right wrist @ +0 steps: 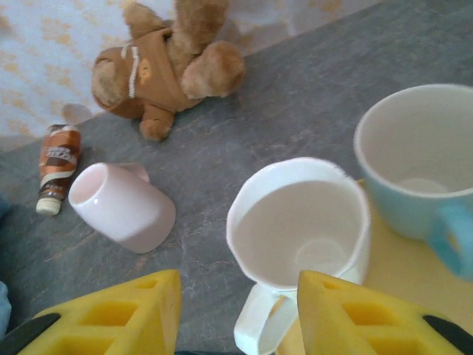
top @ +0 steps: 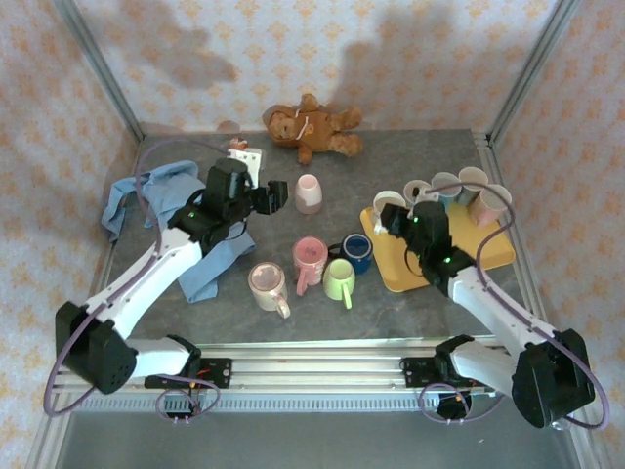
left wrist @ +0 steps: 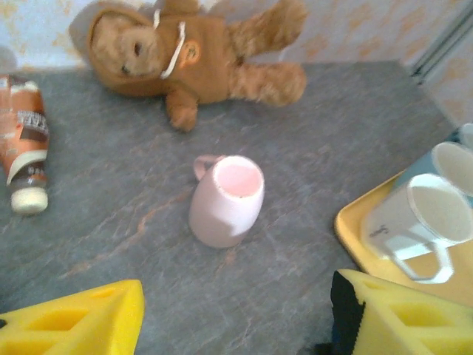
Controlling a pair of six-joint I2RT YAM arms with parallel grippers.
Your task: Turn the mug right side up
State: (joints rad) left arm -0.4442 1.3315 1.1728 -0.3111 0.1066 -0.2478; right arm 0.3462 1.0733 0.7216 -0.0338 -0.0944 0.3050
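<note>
The pale pink mug (left wrist: 225,201) is standing upside down near the tabletop's (top: 391,313) far edge. Left fingers (left wrist: 74,322) and right fingers (right wrist: 111,318) are partly open, empty. The tube's (left wrist: 26,148) label is showing nothing legible.

The desk (top: 420,156) is grey with faint rusty veins. The mug (top: 309,193) is pale pink all over. Behind the mug lies a brown teddy bear (top: 311,127) in a tan hoodie with white cords. Left of the mug, a cloth (top: 146,200) is light blue and a tube (left wrist: 26,148) is orange-brown and white. Right of the mug, the tray (top: 495,249) is yellow. The walls (top: 391,59) are cream with an orange floral print.
</note>
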